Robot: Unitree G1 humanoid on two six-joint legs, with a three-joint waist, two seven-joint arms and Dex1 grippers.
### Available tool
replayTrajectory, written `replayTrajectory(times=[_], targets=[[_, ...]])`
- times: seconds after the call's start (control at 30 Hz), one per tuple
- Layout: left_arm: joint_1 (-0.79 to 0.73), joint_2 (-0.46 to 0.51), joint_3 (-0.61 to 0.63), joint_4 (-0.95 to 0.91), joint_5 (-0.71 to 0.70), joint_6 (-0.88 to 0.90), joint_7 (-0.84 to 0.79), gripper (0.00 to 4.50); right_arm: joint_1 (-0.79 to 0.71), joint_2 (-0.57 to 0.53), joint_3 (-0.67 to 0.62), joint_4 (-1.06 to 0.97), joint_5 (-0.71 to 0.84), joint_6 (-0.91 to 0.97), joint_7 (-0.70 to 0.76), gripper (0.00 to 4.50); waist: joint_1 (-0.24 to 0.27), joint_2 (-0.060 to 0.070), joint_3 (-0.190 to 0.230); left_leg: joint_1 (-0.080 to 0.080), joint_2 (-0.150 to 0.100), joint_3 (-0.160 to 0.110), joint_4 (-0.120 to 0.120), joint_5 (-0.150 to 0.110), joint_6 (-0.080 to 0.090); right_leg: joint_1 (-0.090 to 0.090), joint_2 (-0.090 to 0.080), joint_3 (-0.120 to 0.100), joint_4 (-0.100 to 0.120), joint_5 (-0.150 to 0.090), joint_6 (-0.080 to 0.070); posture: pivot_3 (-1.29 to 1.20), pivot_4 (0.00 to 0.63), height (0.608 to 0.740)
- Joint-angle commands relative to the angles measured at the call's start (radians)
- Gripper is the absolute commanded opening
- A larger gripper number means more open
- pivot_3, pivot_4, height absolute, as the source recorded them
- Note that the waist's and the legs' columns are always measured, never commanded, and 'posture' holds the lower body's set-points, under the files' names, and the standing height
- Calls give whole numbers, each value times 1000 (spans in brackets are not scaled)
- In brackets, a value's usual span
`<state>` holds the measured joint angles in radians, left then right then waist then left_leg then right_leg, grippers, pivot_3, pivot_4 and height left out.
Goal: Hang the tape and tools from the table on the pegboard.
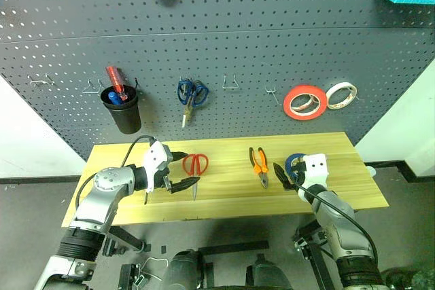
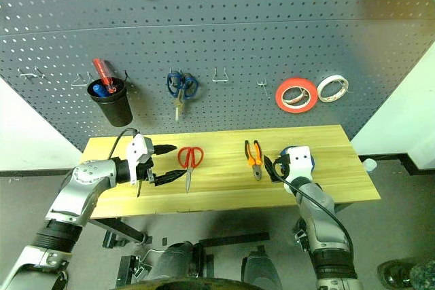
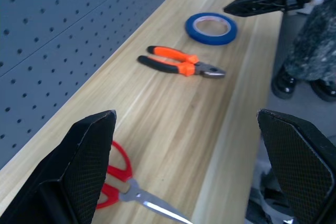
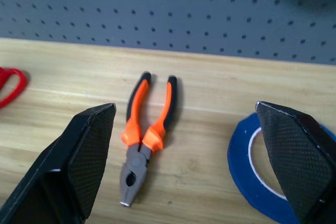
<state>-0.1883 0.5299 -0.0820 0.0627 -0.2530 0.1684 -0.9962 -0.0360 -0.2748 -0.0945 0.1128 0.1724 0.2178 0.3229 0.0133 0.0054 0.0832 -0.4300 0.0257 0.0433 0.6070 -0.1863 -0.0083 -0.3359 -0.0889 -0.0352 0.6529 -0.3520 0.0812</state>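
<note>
The pegboard (image 1: 272, 45) rises behind the table (image 1: 224, 198), where the pliers (image 1: 259, 165), red scissors (image 1: 195, 165) and blue tape (image 4: 257, 174) lie flat. My right gripper (image 1: 288, 176) hovers wide open and empty beside the tape (nearest), so I should lower squarely over its rim before closing; my left gripper (image 1: 182, 172) gapes near the scissors

grained pale wood table (image 1: 224, 195), matt perforated pegboard (image 1: 272, 45), pliers (image 4: 142, 140) with dull metal nose.

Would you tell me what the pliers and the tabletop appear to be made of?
Pliers: dull grey metal head, probably steel; handles in matte orange-and-black sleeves, likely rubber or plastic. Table: pale yellow wood, or a wood-look surface, with visible grain lines and a soft sheen.
</note>
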Motion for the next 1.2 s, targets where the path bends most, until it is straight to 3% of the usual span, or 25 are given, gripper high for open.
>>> replayTrajectory(times=[0.03, 0.17, 0.4, 0.5, 0.57, 0.73, 0.9, 1.03, 1.2], targets=[[50, 19, 63, -93, -46, 13, 20, 4469, 3, -41, -34, -152, 53, 35, 46, 4500, -1, 1, 1, -1, 0, 1, 0, 0, 0, 0, 0, 0, 0, 1, 1, 86, 86, 714], [102, 53, 85, -117, -62, 23, 6, 4469, 42, -103, -57, -291, 125, 114, 119, 4500, 0, 1, 2, -4, 1, 3, 0, -1, 2, -3, 1, 2, 2, 1, 5, 80, 75, 714], [43, 37, 60, -54, -50, 2, -3, 4469, -2, -132, -69, -228, 95, 115, 101, 4500, -1, -3, 8, 3, 1, 4, 3, -3, -2, -1, 0, 2, 1, -1, 1, 65, 83, 714], [6, 10, 48, -25, -41, -9, 6, 4469, -31, -120, -69, -179, 85, 97, 82, 4500, -1, -4, 14, 2, 1, 4, 2, -3, -2, -1, -1, 3, 1, -1, 1, 65, 102, 714], [-38, -29, 40, 3, -38, -2, 26, 4469, -61, -108, -65, -108, 63, 69, 61, 4500, -1, -5, 23, 2, 1, 5, 2, -3, -1, -2, -1, 3, 1, -1, 1, 59, 153, 714], [-57, -24, -14, -67, -45, 50, -20, 4469, -104, -102, -47, 25, -4, 2, 20, 4500, -5, -9, 98, 1, 3, 5, 3, -2, 2, -2, -1, 3, 1, 0, 0, 50, 279, 714], [-51, -30, -25, -154, -69, 121, 2, 4469, -138, -125, -22, 160, -47, -52, 56, 4500, -7, -11, 173, -15, 2, 6, 6, -2, 5, -12, -1, 3, 2, 1, 3, 63, 373, 714], [50, -27, -18, -308, -102, 194, 45, 4469, -148, -129, -30, 217, -62, -86, 52, 4500, -12, -10, 222, -23, 2, 7, 9, -2, 6, -21, -1, 3, 8, 2, 5, 69, 405, 714], [146, 0, 1, -412, -132, 255, 71, 4469, -164, -146, -24, 254, -74, -113, 63, 4500, -16, -10, 264, -23, 3, 7, 10, -1, 4, -22, -1, 2, 13, 1, 7, 79, 417, 714]])
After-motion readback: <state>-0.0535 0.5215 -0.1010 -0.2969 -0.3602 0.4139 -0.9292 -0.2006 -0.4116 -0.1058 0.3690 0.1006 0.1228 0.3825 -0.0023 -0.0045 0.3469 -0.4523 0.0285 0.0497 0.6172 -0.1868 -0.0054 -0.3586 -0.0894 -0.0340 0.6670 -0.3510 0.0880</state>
